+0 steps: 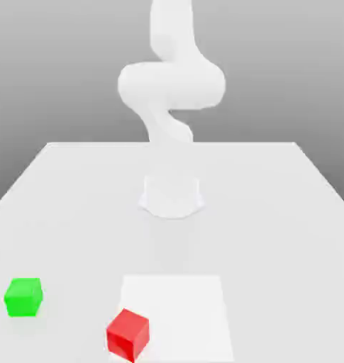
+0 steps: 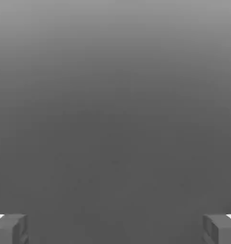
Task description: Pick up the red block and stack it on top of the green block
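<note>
The red block [image 1: 128, 333] sits on the table near its front edge, turned at an angle, at the corner of a white square patch [image 1: 178, 312]. Over on the exterior view's left, about a hand's width from the red one, rests the green block [image 1: 23, 296]. In the hand view my gripper [image 2: 115, 229] is open, its two grey fingertips [image 2: 10, 228] set far apart with nothing between them, facing plain grey background. The arm [image 1: 171, 85] rises from its base and bends upward out of the exterior view.
The arm's round base [image 1: 172, 195] stands mid-table behind the blocks. The pale grey table [image 1: 274, 213] stretches wide to both sides, its far edge behind the base.
</note>
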Robot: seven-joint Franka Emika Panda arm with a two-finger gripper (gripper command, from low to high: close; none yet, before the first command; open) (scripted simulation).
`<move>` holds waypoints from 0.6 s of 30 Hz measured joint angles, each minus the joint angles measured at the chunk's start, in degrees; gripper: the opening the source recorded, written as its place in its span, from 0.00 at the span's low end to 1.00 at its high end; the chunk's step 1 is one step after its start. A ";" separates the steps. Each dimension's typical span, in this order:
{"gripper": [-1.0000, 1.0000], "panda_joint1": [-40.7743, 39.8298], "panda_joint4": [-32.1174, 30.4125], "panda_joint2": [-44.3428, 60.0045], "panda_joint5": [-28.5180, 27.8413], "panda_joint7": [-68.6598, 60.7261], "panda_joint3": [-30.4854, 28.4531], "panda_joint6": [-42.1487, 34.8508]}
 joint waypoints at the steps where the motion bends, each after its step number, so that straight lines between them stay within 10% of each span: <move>1: 0.50 -0.76 -0.40 2.27 -0.58 1.14 0.45 0.84; 18: 0.50 -8.91 -6.75 37.80 -5.81 16.36 2.28 14.18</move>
